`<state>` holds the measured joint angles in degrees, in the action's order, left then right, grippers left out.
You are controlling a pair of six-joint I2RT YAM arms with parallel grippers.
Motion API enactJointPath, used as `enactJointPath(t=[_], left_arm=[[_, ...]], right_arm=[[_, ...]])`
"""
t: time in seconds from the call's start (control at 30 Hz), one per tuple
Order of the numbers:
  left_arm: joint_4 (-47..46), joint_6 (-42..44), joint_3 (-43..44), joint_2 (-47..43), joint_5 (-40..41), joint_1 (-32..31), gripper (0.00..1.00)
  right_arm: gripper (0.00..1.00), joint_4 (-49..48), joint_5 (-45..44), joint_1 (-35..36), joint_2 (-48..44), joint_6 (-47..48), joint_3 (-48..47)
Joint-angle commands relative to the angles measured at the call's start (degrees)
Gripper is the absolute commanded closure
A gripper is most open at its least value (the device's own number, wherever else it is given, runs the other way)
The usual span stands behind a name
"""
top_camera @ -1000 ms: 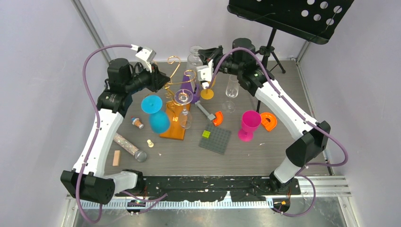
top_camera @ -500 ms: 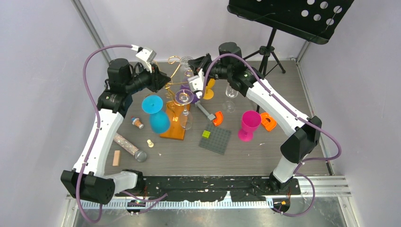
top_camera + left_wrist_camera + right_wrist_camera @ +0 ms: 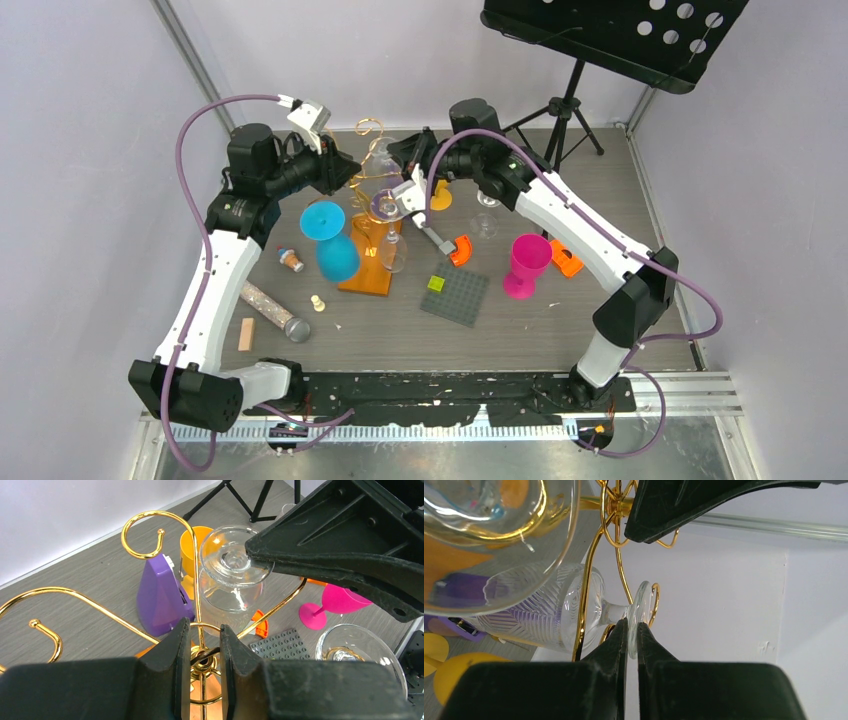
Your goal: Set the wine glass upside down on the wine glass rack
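Observation:
The wine glass rack (image 3: 368, 127) is gold wire with curled arms (image 3: 145, 515) on an orange base (image 3: 365, 278). My left gripper (image 3: 202, 627) is shut on its central stem at the hub, and in the top view it sits at the rack's left (image 3: 348, 172). The wine glass (image 3: 230, 587) is clear and ribbed. It hangs upside down, foot up, among the rack's arms (image 3: 549, 615). My right gripper (image 3: 632, 627) is shut on the edge of its foot, just beside a gold curl. In the top view it is at the rack's upper right.
A second clear glass (image 3: 386, 208) and a teal glass (image 3: 330, 235) hang from the rack. Behind it are a purple block (image 3: 160, 595) and an orange cup (image 3: 192, 545). A pink goblet (image 3: 526, 262), a grey studded plate (image 3: 456, 296) and a black music stand (image 3: 610, 30) are to the right.
My right arm has carried the clear glass leftward, from behind the rack to over its top arms. The left arm and the rack have stayed put.

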<state>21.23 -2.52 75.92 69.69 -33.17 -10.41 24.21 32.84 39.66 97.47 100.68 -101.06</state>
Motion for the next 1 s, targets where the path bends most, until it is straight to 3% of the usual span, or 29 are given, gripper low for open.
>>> enactJointPath(t=[0.0,0.57,0.97], left_arm=[[-0.4,0.5,-0.8,0.2,0.2,0.1,1.00],[0.3,1.0,-0.8,0.4,0.8,0.1,1.00],[0.0,1.4,-1.6,0.5,1.2,0.1,1.00]], right_arm=[[0.95,-2.0,0.2,0.8,-4.7,2.5,-1.3],[0.95,-0.5,-2.9,0.9,-11.7,1.6,6.1],[0.95,-2.3,-10.9,0.2,-9.9,-3.9,4.0]])
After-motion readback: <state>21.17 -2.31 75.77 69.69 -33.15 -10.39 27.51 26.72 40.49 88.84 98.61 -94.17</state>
